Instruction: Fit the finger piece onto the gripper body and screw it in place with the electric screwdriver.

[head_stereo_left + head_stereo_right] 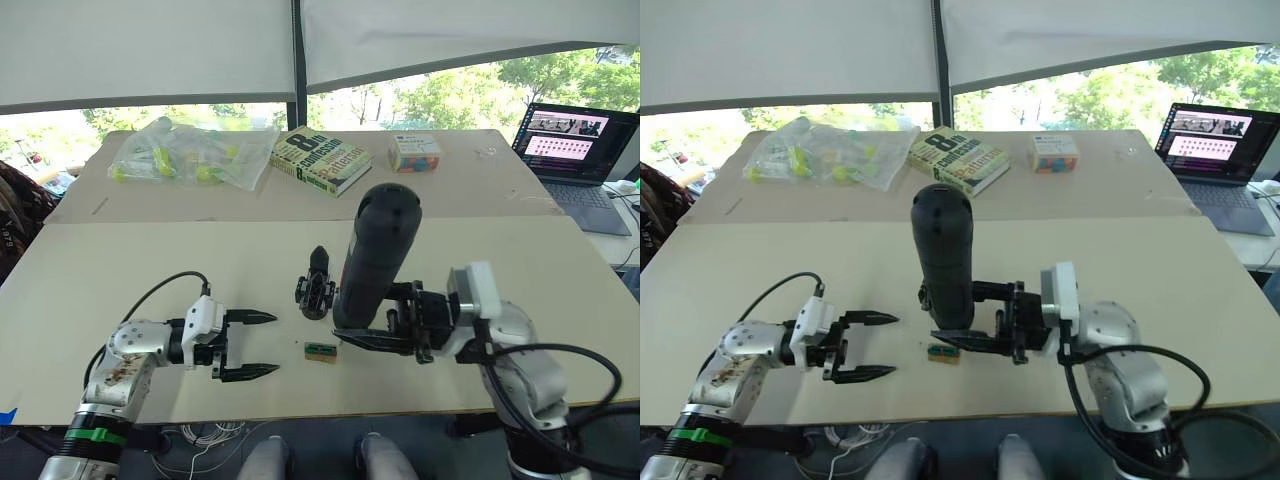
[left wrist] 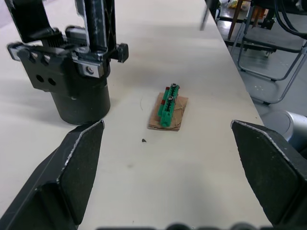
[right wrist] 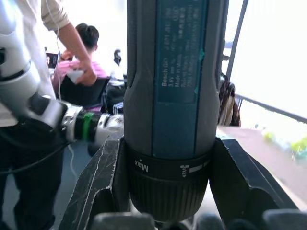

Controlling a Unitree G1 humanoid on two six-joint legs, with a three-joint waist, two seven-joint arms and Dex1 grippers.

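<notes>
The electric screwdriver (image 1: 380, 250) is held upright above the table with its rounded end up, and my right gripper (image 1: 352, 320) is shut on its lower part. Just behind and left of it sits the gripper body (image 1: 316, 293), a black block. The finger piece (image 1: 319, 258), small and tapered, rises from its top. My left gripper (image 1: 275, 344) hovers open and empty over the table's near left, pointing toward a small green-topped block (image 1: 321, 350). In the left wrist view that block (image 2: 169, 105) lies ahead between my open fingers (image 2: 72, 167), beside the gripper body.
At the back of the table lie a plastic bag of yellow-green items (image 1: 190, 155), a book (image 1: 320, 160) and a small box (image 1: 414, 152). A laptop (image 1: 575, 140) sits at the far right. People show beyond the table in the right wrist view.
</notes>
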